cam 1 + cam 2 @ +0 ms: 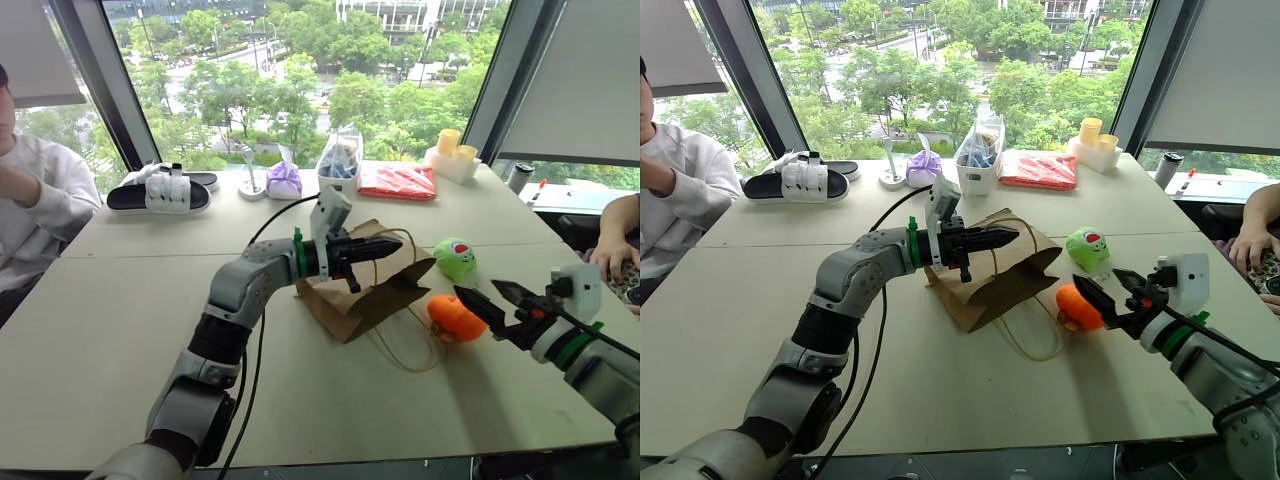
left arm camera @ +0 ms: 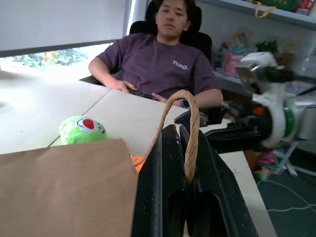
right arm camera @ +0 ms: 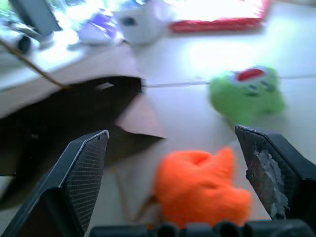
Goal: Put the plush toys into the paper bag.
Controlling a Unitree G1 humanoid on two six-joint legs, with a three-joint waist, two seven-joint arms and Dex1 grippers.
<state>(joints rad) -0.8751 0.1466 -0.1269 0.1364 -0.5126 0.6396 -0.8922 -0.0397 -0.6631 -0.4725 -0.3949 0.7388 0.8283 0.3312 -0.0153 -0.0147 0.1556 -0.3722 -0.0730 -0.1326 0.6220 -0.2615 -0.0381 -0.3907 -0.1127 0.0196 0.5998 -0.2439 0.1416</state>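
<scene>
Paper bag (image 1: 362,283): lying tipped on the surface (image 1: 120,330), mouth facing the right side; inside hidden in shadow, contents impossible to make out.
Bag handle (image 2: 190,133): one cord loop being pinched between the closed fingers of the left gripper (image 1: 385,247); second loop trailing loose on the surface toward the near edge.
Orange plush toy (image 1: 455,318): sitting on the surface just beside the bag's mouth, outside it; partly covered in the head views by the right gripper's near finger.
Green plush toy (image 1: 455,259): resting on the surface beyond the orange one, apart from the bag, red-and-white patch facing up.
Right gripper (image 1: 1112,297): hovering over the surface near the orange toy, fingers spread wide and holding nothing; toy sitting between and beyond the two fingers in the right wrist view, not touching either.
Left arm: reaching across in front of the bag, hiding part of its near upper edge.
Far edge of surface: black-and-white sandals (image 1: 160,190), purple tied pouch (image 1: 284,180), clear bag (image 1: 340,160) with blue contents hard to identify, red packet (image 1: 398,182), yellow cups (image 1: 450,142).
People: one in a light sleeve at the left edge, cut off by the frame; another seated at the right side, hand (image 1: 610,255) resting near the surface edge.
</scene>
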